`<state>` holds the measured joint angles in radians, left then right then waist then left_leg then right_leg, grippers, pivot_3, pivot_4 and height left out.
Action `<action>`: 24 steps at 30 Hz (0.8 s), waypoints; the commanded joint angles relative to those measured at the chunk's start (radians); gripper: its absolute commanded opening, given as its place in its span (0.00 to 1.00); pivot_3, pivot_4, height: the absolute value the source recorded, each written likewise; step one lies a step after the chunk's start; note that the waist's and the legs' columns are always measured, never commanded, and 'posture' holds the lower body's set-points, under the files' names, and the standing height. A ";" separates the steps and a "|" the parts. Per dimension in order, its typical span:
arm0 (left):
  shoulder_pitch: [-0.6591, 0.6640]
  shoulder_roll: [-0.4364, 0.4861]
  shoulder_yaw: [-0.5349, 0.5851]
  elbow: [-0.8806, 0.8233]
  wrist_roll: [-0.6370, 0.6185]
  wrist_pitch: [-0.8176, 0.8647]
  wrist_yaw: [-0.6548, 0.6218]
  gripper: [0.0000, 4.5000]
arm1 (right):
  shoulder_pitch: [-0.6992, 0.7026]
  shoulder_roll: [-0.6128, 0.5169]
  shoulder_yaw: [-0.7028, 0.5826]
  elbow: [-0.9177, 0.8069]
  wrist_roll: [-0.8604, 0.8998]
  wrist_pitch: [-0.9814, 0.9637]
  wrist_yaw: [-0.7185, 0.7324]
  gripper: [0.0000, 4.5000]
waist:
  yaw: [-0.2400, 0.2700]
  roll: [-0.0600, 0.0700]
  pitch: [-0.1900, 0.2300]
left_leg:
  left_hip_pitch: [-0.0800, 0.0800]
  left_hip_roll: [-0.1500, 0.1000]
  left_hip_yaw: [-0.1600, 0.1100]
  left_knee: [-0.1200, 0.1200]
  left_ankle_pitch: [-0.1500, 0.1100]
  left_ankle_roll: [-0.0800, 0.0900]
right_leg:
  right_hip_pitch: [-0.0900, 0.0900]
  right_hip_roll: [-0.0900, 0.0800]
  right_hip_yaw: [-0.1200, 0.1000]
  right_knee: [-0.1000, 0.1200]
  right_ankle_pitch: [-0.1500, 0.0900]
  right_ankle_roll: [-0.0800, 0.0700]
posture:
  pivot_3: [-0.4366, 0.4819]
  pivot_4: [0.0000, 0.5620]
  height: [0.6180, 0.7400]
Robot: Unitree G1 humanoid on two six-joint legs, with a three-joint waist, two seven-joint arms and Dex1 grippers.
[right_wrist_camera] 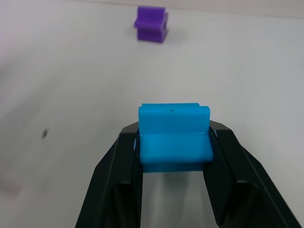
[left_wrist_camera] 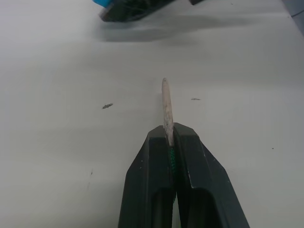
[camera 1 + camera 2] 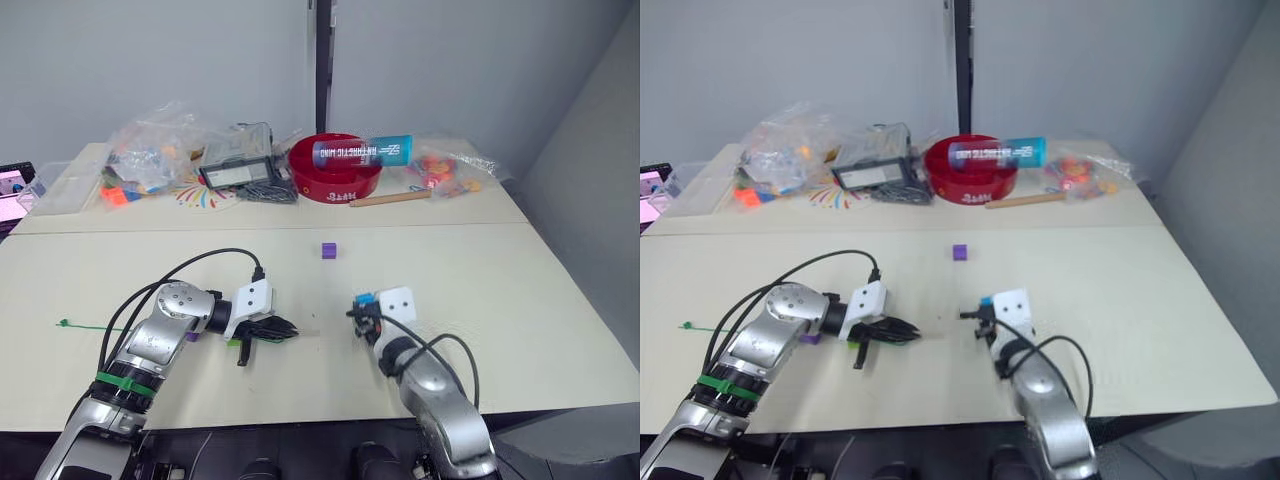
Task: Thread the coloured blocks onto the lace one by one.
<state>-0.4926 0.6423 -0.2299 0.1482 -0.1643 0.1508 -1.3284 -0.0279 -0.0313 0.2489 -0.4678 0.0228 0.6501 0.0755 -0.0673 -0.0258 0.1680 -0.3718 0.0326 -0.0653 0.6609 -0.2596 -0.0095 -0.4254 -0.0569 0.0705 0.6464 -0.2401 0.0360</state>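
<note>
My left gripper [image 3: 287,328] is shut on the lace, whose pale stiff tip [image 2: 166,102] sticks out past the fingertips toward my right gripper. The thin green lace [image 3: 88,326] trails left across the table to a small knot [image 3: 62,323]. A purple block [image 3: 810,339] and a light green block [image 3: 852,345] sit by my left wrist, partly hidden. My right gripper [image 1: 175,142] is shut on a blue block [image 1: 175,137], a short gap right of the lace tip. Another purple block [image 3: 328,250] lies loose on the table beyond both grippers.
At the back stand a red bowl [image 3: 335,187] with a blue-capped bottle [image 3: 362,152] across it, a wooden stick [image 3: 390,199], a black device [image 3: 238,172] and clear bags of toys [image 3: 150,150]. The table's right edge [image 3: 590,320] is near my right arm.
</note>
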 commanded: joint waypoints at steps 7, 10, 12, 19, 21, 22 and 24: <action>-0.024 -0.002 0.014 -0.014 -0.023 -0.009 -0.019 0.00 | 0.076 0.051 0.006 -0.027 0.050 0.124 0.002 0.27 | 0.001 -0.001 0.000 | 0.001 0.000 0.000 0.000 0.000 0.000 | 0.001 0.000 0.000 0.000 0.000 0.000 | 0.48 0.27 0.92; -0.027 -0.005 0.013 -0.012 -0.021 -0.009 -0.020 0.00 | 0.075 0.046 -0.006 -0.052 0.076 0.099 0.035 0.57 | 0.002 -0.001 0.000 | 0.001 0.000 0.000 0.000 0.000 0.000 | 0.001 0.000 0.000 0.000 0.000 0.000 | 0.48 0.27 0.92; -0.030 -0.007 0.013 -0.009 -0.019 -0.010 -0.021 0.00 | 0.062 0.026 -0.019 -0.083 0.090 0.090 0.063 0.72 | 0.002 -0.001 0.000 | 0.001 0.000 0.000 0.000 0.000 0.000 | 0.001 0.000 0.000 0.000 0.000 0.000 | 0.48 0.27 0.92; -0.041 -0.010 0.015 0.007 -0.015 -0.015 -0.018 0.00 | 0.013 -0.240 -0.109 -0.246 0.266 0.110 0.353 1.00 | 0.008 -0.001 0.000 | 0.000 0.000 0.000 0.000 0.000 0.000 | 0.001 0.000 0.000 -0.001 0.000 0.000 | 0.48 0.27 0.92; -0.041 -0.011 0.016 0.008 -0.016 -0.015 -0.018 0.00 | -0.014 -0.334 -0.139 -0.251 0.329 0.108 0.463 1.00 | 0.006 -0.001 0.000 | 0.000 0.000 0.000 0.000 0.000 0.000 | 0.001 0.000 0.000 -0.001 0.000 0.000 | 0.48 0.27 0.92; -0.042 -0.011 0.017 0.009 -0.016 -0.015 -0.018 0.00 | -0.029 -0.372 -0.150 -0.244 0.355 0.105 0.507 1.00 | 0.006 -0.001 0.000 | 0.001 0.000 0.000 0.000 0.000 0.000 | 0.001 0.000 0.000 -0.001 0.000 0.000 | 0.48 0.27 0.92; -0.043 -0.011 0.018 0.007 -0.019 -0.013 -0.020 0.00 | -0.069 -0.462 -0.162 -0.214 0.422 0.075 0.650 1.00 | 0.007 -0.001 0.000 | 0.001 0.000 0.000 0.000 0.000 0.000 | 0.002 0.000 0.000 -0.001 0.000 0.000 | 0.48 0.27 0.92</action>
<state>-0.5179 0.6293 -0.2297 0.1694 -0.1636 0.1493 -1.3460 -0.0758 -0.4685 0.1155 -0.6695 0.3830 0.7613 0.6260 -0.0608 -0.0269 0.1681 -0.3711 0.0324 -0.0649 0.6611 -0.2595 -0.0096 -0.4235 -0.0567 0.0706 0.6449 -0.2406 0.0365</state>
